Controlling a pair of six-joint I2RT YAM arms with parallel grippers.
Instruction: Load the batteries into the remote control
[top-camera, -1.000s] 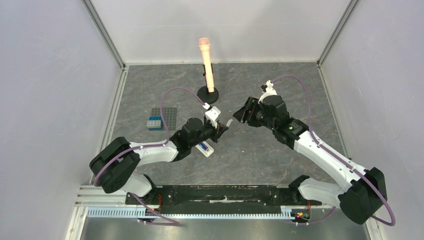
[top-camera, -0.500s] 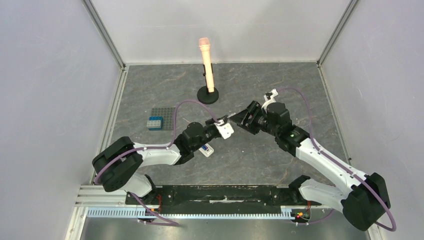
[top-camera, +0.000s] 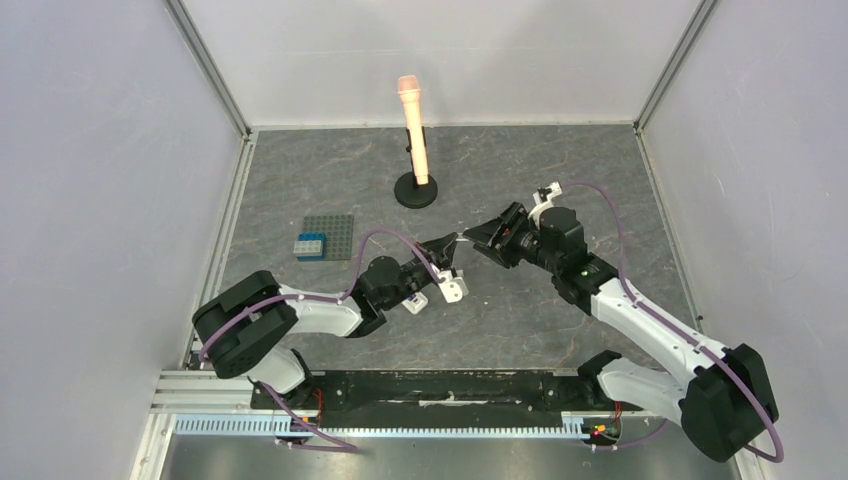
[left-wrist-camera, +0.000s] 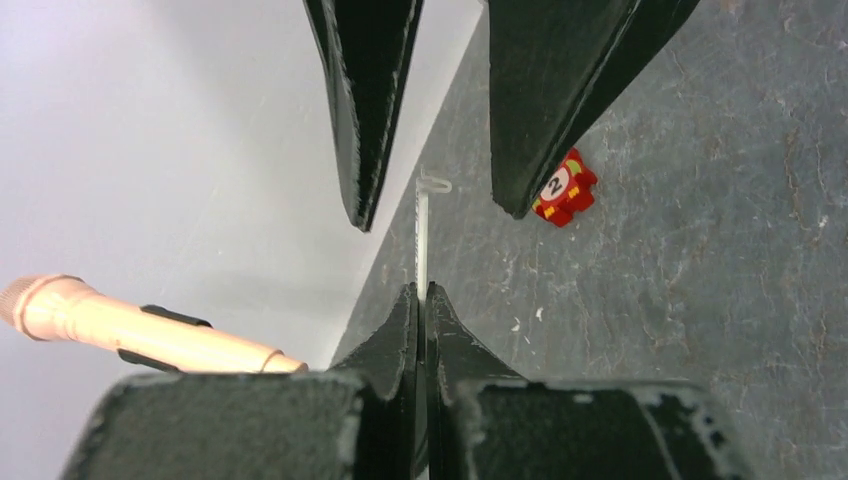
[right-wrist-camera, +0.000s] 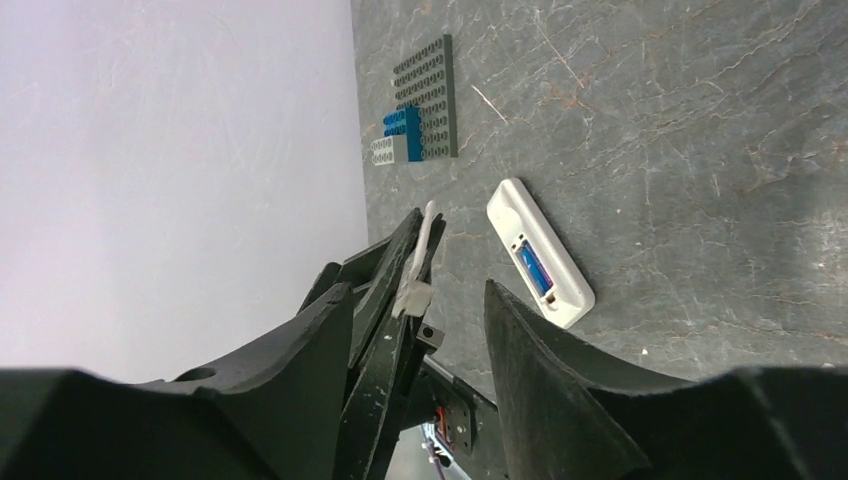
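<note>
The white remote control (right-wrist-camera: 540, 255) lies back-up on the table, its battery bay open with a blue battery (right-wrist-camera: 534, 268) seated inside. In the top view only its end (top-camera: 413, 301) shows under my left arm. My left gripper (left-wrist-camera: 421, 290) is shut on a thin white battery cover (left-wrist-camera: 421, 235), held edge-on in the air above the table. My right gripper (right-wrist-camera: 418, 290) is open, and its two fingers flank the free end of the cover without touching it. The two grippers meet tip to tip in the top view, left (top-camera: 447, 246) and right (top-camera: 474, 238).
A small red block marked 2 (left-wrist-camera: 564, 189) lies on the table beyond the grippers. A grey studded plate (top-camera: 330, 236) with a blue brick (top-camera: 309, 245) sits at the left. A peach microphone on a black stand (top-camera: 413, 120) stands at the back.
My left wrist has rolled over and brought its gripper up. My right gripper has hardly shifted, and its open fingers flank the cover's end.
</note>
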